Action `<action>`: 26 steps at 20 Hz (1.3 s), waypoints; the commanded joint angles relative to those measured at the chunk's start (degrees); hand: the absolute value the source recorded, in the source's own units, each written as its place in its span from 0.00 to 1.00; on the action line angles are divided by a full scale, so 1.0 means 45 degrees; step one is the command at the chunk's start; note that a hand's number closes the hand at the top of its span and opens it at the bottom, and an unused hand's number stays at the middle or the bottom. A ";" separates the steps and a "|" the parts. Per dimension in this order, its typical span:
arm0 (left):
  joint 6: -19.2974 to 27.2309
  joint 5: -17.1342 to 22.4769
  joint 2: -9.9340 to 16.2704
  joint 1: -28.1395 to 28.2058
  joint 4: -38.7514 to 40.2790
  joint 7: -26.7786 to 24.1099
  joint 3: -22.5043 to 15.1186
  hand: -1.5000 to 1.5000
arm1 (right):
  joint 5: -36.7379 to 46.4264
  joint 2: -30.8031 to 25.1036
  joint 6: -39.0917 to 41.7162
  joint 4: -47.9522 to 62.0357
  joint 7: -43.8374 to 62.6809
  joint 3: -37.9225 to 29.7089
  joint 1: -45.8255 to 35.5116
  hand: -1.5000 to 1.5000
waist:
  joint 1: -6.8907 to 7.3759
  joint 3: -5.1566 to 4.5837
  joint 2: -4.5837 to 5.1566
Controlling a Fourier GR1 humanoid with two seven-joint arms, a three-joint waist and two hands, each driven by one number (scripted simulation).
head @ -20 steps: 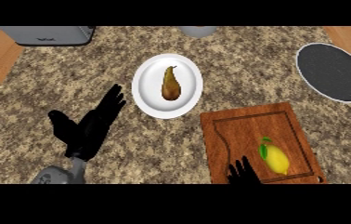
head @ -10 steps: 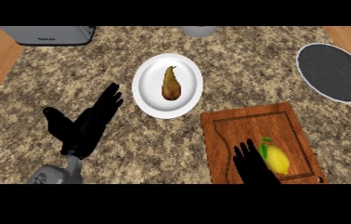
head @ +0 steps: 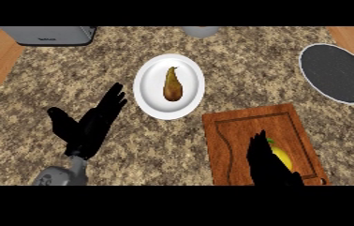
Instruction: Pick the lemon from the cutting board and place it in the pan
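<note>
A yellow lemon [head: 282, 155] with a small green tip lies on the brown wooden cutting board [head: 232, 145] at the lower right. My right hand [head: 266, 164] comes up from the lower edge over the board, its straight fingers lying along the lemon's left side and hiding part of it. The dark round pan [head: 332, 72] sits at the right edge, cut off by the frame. My left hand [head: 90, 124] rests open on the counter at the left, fingers pointing up and to the right, holding nothing.
A white plate [head: 149, 86] with a brown pear [head: 171, 84] stands left of the board's top. A grey toaster [head: 52, 34] sits at the top left and a grey round object [head: 200, 31] at the top middle. Wooden strips border both upper corners.
My right hand has risen from the lower edge further onto the cutting board and now lies against the lemon's left side. My left hand has stayed in almost the same place.
</note>
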 commanded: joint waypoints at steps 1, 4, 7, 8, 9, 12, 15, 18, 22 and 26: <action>-0.0309 -0.0340 -0.0326 -0.0005 0.0803 -0.0554 0.0125 0.50 | 0.0371 0.0329 -0.1917 0.1176 -0.0118 0.0305 0.0494 1.00 | -0.0023 0.0002 0.0016; -0.0564 -0.0266 -0.0290 0.0112 0.0530 -0.0561 0.0209 0.50 | 0.0628 -0.0033 -0.2437 0.1373 -0.1575 -0.0012 -0.1052 1.00 | 0.0062 -0.0001 0.0017; -0.0525 -0.0124 -0.0044 0.0088 -0.0248 0.0452 0.0615 0.50 | 0.0947 0.0587 -0.2913 0.1928 -0.1939 -0.0367 -0.1368 1.00 | 0.0060 0.0002 0.0008; -0.0668 -0.0526 -0.0495 0.0149 0.0705 -0.0471 0.0487 0.50 | 0.1434 0.0720 -0.2395 0.1534 -0.2035 -0.0139 -0.1168 1.00 | 0.0005 -0.0003 0.0007; -0.0170 -0.0795 -0.0698 -0.0044 0.0092 0.0219 0.0118 0.50 | 0.1682 0.0325 -0.3599 0.2352 -0.1517 -0.0293 -0.0813 1.00 | -0.0002 0.0003 0.0004; -0.0077 -0.0558 -0.0432 0.0354 0.0104 -0.0291 0.0438 0.50 | -0.2789 0.2639 -0.2036 0.1317 -0.0038 -0.3319 0.0692 1.00 | -0.0534 0.0050 0.0053; 0.0001 -0.0411 -0.0346 0.0557 0.0057 -0.0384 0.0740 0.50 | -0.5444 0.4906 -0.1666 0.1562 0.1201 -0.5681 0.1593 1.00 | -0.1154 0.0157 0.0224; -0.0275 -0.0338 -0.0177 0.0583 -0.0271 -0.0181 0.0619 0.50 | -0.6848 0.6123 -0.1798 0.1531 0.2113 -0.7715 0.1443 1.00 | -0.0613 0.0067 0.0043; -0.0530 -0.0279 -0.0134 0.0788 -0.0480 -0.0073 0.0490 0.50 | -0.6849 0.6684 -0.3788 0.0887 0.2996 -0.9203 0.0332 1.00 | -0.0111 0.0023 -0.0020; -0.0665 -0.0478 -0.0301 0.0066 0.0379 -0.0261 0.0550 0.50 | -0.7695 0.7008 -0.4731 -0.1090 0.2944 -0.9904 0.0290 1.00 | -0.0333 0.0004 -0.0019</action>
